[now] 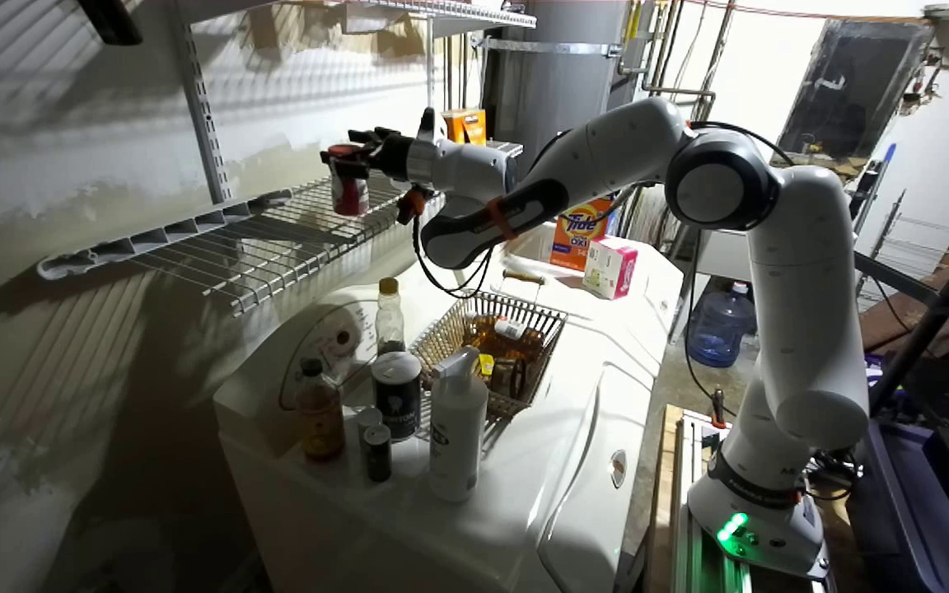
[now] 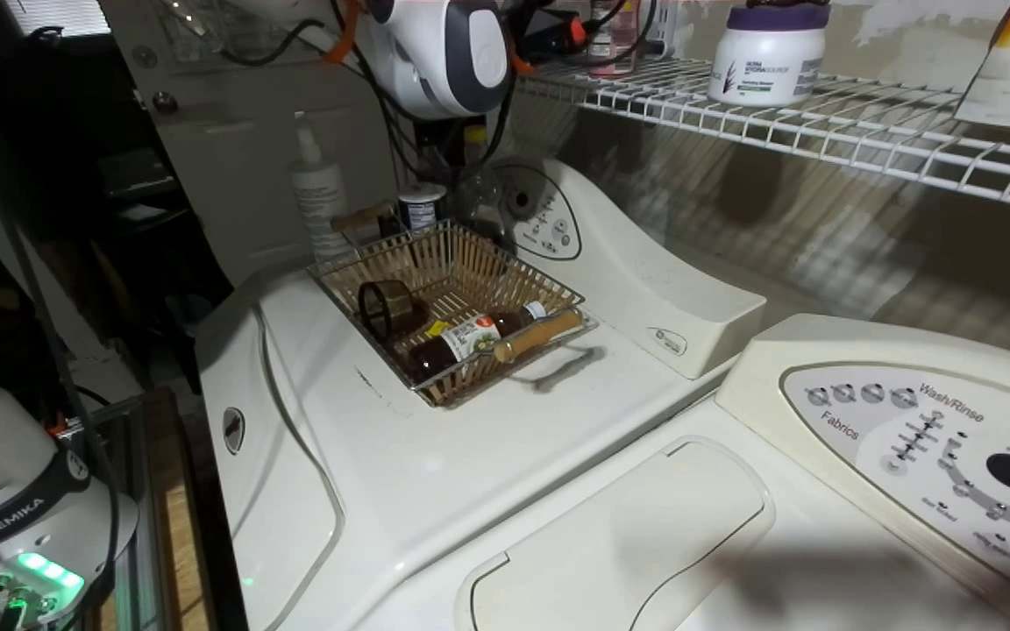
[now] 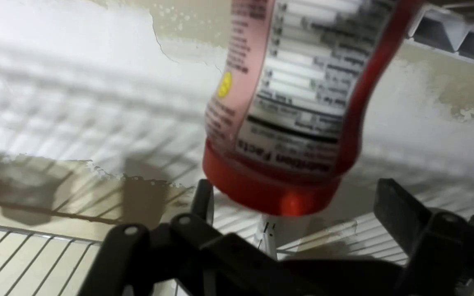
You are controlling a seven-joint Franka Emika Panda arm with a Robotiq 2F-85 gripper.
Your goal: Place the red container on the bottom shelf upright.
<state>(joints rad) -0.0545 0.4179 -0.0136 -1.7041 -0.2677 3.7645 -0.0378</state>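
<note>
Robotiq hand (image 3: pixel 294 195), fingers (image 3: pixel 401 213) parted, straddles the lid (image 3: pixel 274 191) of a red jar (image 3: pixel 303 94) standing upright on the lower wire shelf (image 1: pixel 310 265).

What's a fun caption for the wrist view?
Red container up close, its label upside down, near the spread fingers of the tool.

Wht appl. top (image 2: pixel 400 456) holds basket (image 2: pixel 505 263), btls (image 1: pixel 458 445), dark can (image 1: pixel 397 403).

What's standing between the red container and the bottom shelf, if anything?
Nothing visible. In both exterior views the red container is upright, on or just above the bottom shelf; which, I can't tell. The gripper is at its top, not underneath.
</note>
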